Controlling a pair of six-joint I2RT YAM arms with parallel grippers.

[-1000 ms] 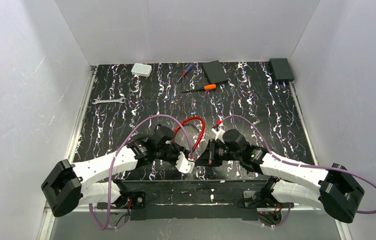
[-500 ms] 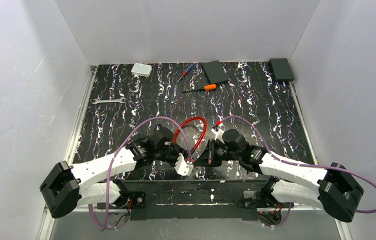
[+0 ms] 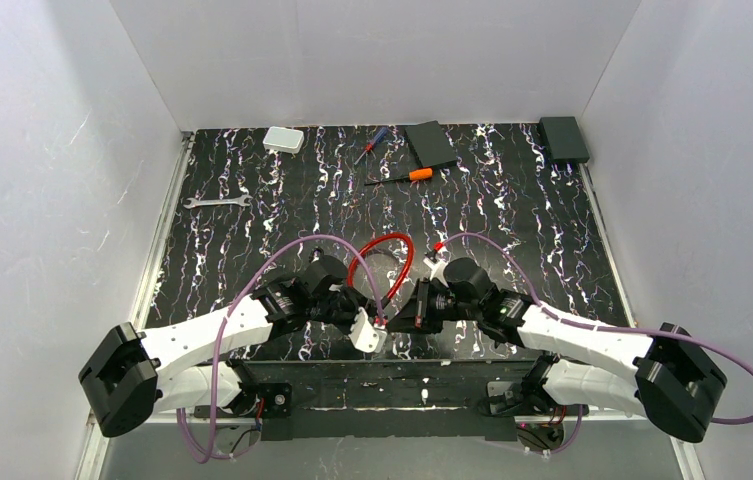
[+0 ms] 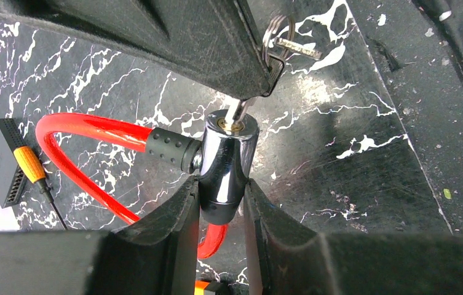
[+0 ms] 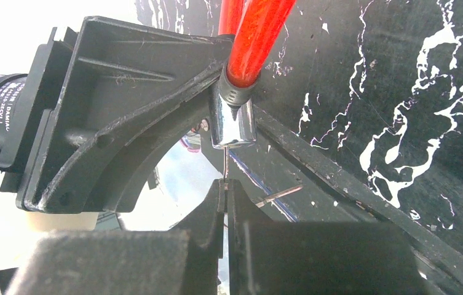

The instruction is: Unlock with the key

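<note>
Two hands share the job: the left hand is clenched on the chrome lock barrel of the red cable, and the right hand pinches the key, its bit seated in the keyway. The key is probably light and rigid, but its thin bit may bend under side load; hold the head and twist on-axis.

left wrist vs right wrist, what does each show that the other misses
Only left wrist: the brass keyhole, the key ring and the screwdriver. Only right wrist: the right gripper pinched shut on the key. Both: the chrome lock clamped in the left gripper, the key's bit entering it, and the red cable.
</note>
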